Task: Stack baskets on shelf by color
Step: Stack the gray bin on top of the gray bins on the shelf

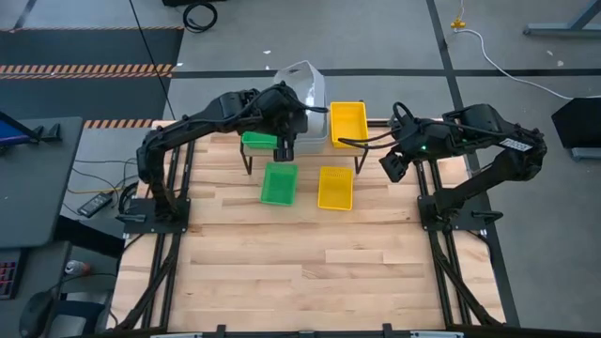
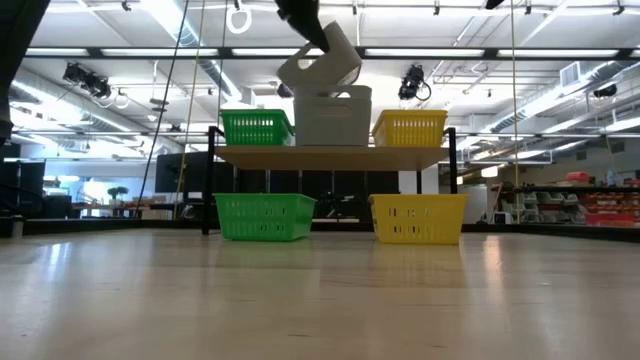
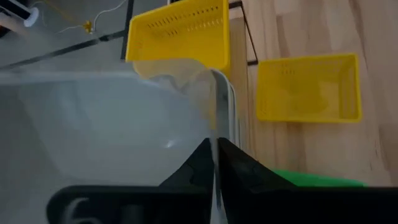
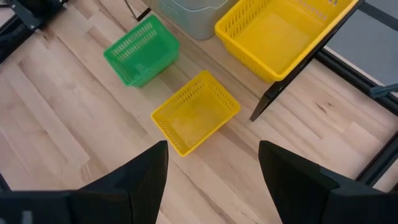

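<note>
Above shelf point(image 2: 330, 153): grey basket point(image 3: 112, 118) in left hand point(image 3: 214, 163)

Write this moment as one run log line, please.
left gripper: shut on tilted grey basket above grey stack on shelf | right gripper: open, waiting | green basket, yellow basket on table

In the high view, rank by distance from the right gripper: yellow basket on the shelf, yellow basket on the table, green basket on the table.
From the right gripper:
1. Shelf's yellow basket, beside it.
2. Table's yellow basket, just beyond.
3. Table's green basket, under the left arm.
</note>
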`<move>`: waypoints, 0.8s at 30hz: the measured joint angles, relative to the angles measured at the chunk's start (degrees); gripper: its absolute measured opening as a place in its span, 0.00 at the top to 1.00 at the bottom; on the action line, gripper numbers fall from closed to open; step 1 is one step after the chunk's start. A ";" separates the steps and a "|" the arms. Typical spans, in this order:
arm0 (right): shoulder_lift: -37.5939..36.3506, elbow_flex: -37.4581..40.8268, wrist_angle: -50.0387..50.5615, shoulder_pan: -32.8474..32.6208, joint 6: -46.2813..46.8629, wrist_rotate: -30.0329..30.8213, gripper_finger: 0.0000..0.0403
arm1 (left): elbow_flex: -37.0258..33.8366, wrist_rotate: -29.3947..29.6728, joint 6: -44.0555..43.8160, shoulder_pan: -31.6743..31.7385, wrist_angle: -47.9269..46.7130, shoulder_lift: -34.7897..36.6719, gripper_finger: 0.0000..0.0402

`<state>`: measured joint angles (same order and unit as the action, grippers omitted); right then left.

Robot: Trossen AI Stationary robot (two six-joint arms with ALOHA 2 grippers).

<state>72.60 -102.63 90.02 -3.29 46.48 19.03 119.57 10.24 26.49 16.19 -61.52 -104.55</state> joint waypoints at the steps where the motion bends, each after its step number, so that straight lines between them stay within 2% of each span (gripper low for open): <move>1: 0.02 0.00 0.00 0.00 0.00 0.00 0.36 | 0.00 0.00 -0.36 0.00 0.39 -0.18 0.94; 24: 0.02 0.00 0.00 0.00 -0.13 -0.22 0.36 | 0.12 1.61 -0.78 -0.09 0.18 -0.61 0.90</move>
<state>72.62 -102.63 90.02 -3.29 46.35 18.81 119.69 11.85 25.71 16.10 -61.34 -105.16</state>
